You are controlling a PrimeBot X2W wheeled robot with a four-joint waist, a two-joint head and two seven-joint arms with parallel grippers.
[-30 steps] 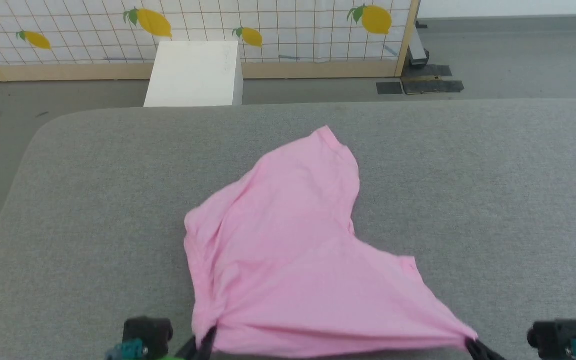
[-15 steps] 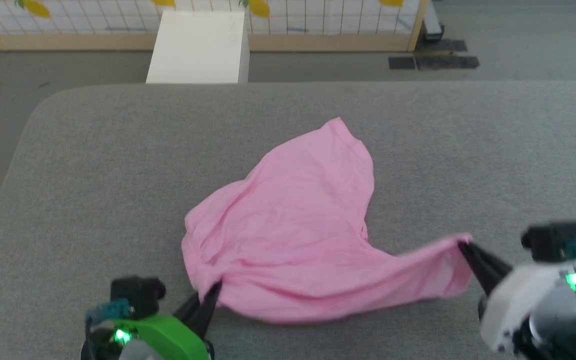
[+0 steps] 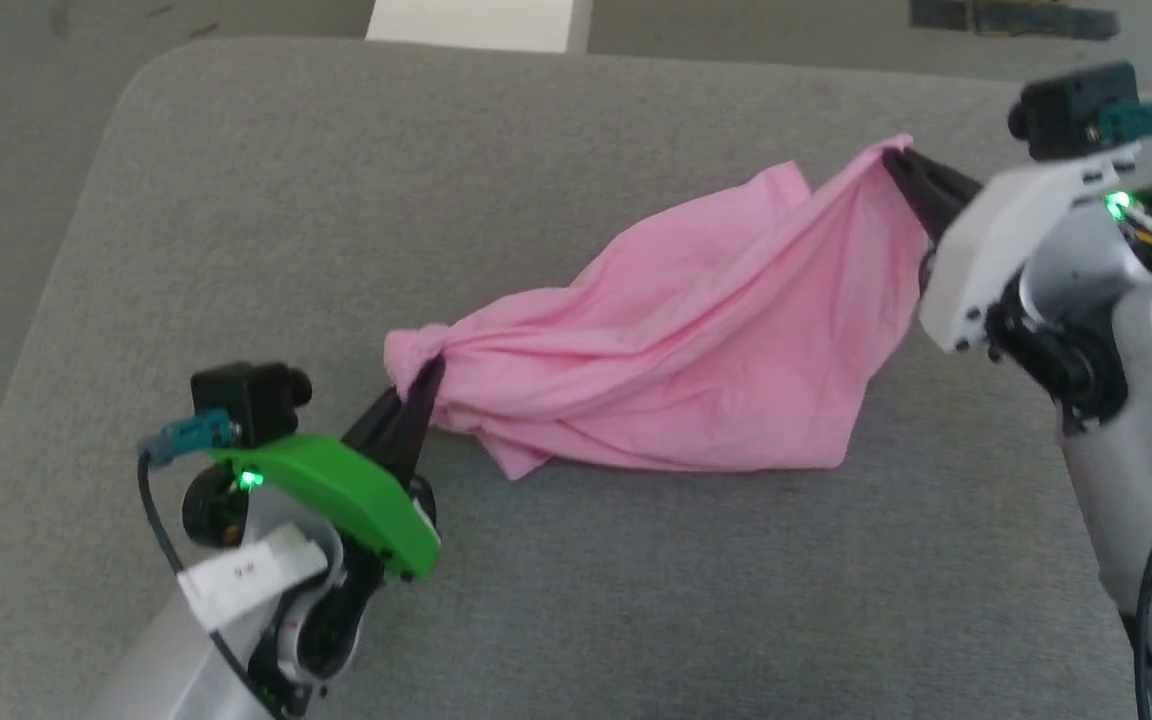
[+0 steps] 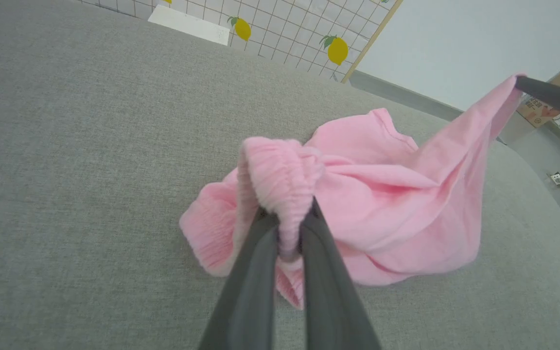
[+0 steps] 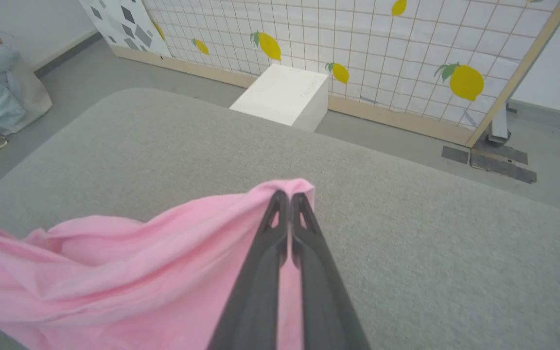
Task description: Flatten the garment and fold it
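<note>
Grey fabric-covered counter (image 3: 636, 600) before me, corners rounded, surface flat, light pink garment (image 3: 696, 330) bunched across its middle, lower folds resting on the cloth top, end on my right raised clear of it.

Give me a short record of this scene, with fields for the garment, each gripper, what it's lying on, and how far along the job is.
support: grey fabric surface
item: pink garment, bunched, strung between both grippers, lower part resting on the surface
left: left gripper shut on the gathered band
right: right gripper shut on a corner lifted off the surface
progress: not flat, not folded
</note>
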